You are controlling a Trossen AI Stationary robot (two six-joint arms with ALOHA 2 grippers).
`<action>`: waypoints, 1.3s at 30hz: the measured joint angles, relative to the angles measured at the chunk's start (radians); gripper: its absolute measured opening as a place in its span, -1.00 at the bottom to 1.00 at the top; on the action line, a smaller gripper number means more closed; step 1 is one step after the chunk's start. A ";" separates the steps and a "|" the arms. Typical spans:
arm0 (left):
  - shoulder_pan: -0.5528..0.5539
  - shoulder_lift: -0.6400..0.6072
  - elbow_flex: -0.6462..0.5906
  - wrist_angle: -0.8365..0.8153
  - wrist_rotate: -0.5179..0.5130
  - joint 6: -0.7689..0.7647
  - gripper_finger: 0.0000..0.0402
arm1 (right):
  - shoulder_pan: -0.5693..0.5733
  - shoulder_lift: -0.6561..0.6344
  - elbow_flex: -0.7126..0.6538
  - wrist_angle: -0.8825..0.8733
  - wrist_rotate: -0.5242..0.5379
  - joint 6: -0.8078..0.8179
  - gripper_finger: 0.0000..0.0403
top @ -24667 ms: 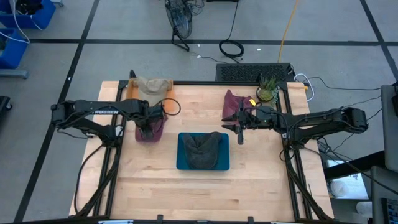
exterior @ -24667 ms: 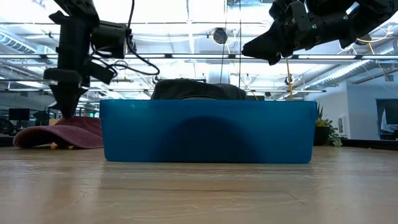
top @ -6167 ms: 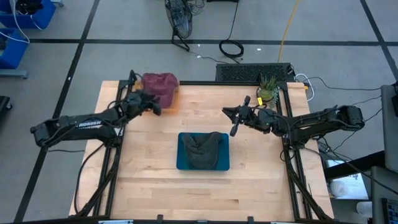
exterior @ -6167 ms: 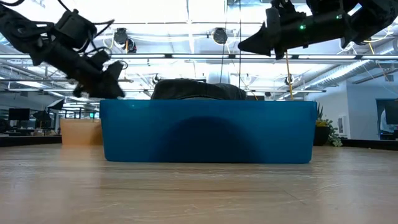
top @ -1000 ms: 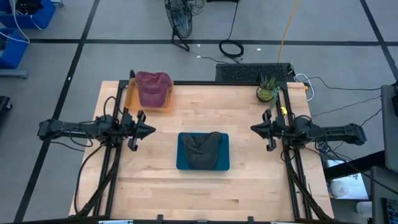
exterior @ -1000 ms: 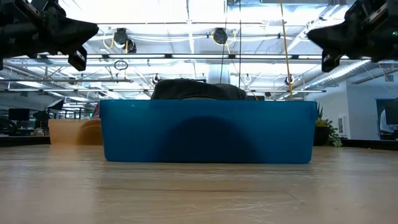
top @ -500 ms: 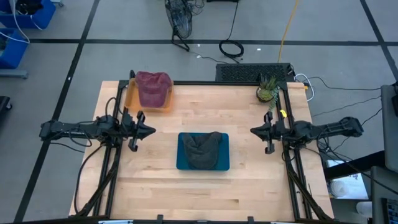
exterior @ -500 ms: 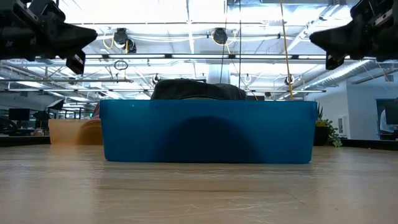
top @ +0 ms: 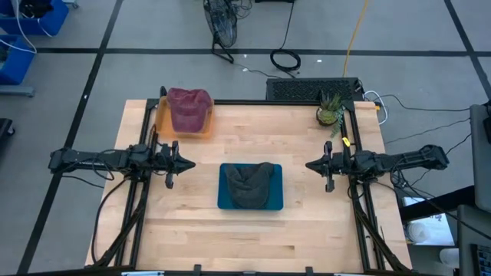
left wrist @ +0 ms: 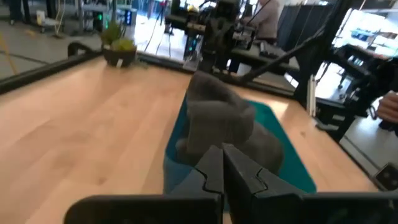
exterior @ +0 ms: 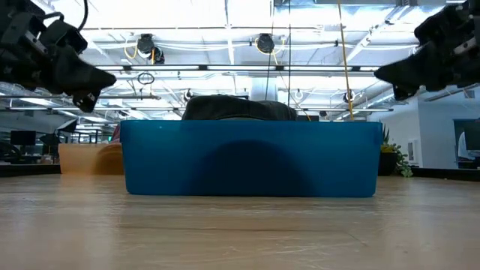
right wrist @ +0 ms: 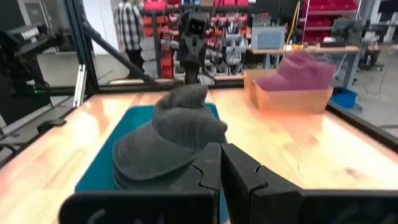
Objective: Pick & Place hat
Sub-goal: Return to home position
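Arms retracted to counter [top: 307,222] sides; left gripper [top: 187,163], right gripper [top: 310,165] closed, empty. Red cap [top: 188,107] in orange bin [top: 163,123]; homing, just settle.

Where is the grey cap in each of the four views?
High view: grey cap mid-picture, in the blue bin.
Low view: its crown shows above the bin's wall.
Left wrist view: cap straight ahead.
Right wrist view: cap straight ahead.
Shared landmark: the blue bin.
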State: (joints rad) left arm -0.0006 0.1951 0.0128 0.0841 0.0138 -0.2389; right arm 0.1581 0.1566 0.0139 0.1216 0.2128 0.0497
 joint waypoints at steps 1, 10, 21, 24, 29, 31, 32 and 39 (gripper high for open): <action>0.000 0.000 0.000 -0.009 -0.003 0.000 -0.98 | 0.000 0.000 0.000 -0.012 0.000 0.004 -1.00; 0.000 0.000 0.000 -0.066 -0.005 0.026 -0.98 | 0.000 0.000 0.000 -0.019 0.000 0.011 -1.00; -0.001 0.008 0.001 -0.067 -0.041 0.101 -0.75 | 0.000 0.001 0.000 -0.026 0.000 0.014 -1.00; -0.001 0.008 0.001 -0.061 -0.041 0.104 -0.71 | 0.000 0.001 0.000 -0.026 0.000 0.014 -1.00; 0.000 0.008 0.001 -0.056 -0.043 0.105 -0.69 | 0.000 0.001 0.000 -0.025 0.000 -0.024 -1.00; 0.000 0.008 0.000 -0.055 -0.043 0.105 -0.69 | 0.000 0.001 0.000 -0.025 0.000 -0.059 -1.00; 0.000 0.008 0.000 -0.055 -0.043 0.105 -0.69 | 0.000 0.001 0.000 -0.025 0.000 -0.075 -1.00; 0.000 0.008 0.000 -0.054 -0.043 0.103 -0.69 | 0.000 0.001 0.000 -0.025 0.000 -0.116 -1.00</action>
State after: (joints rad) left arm -0.0006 0.2028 0.0128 0.0299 -0.0288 -0.1363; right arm 0.1577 0.1577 0.0139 0.0967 0.2125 -0.0666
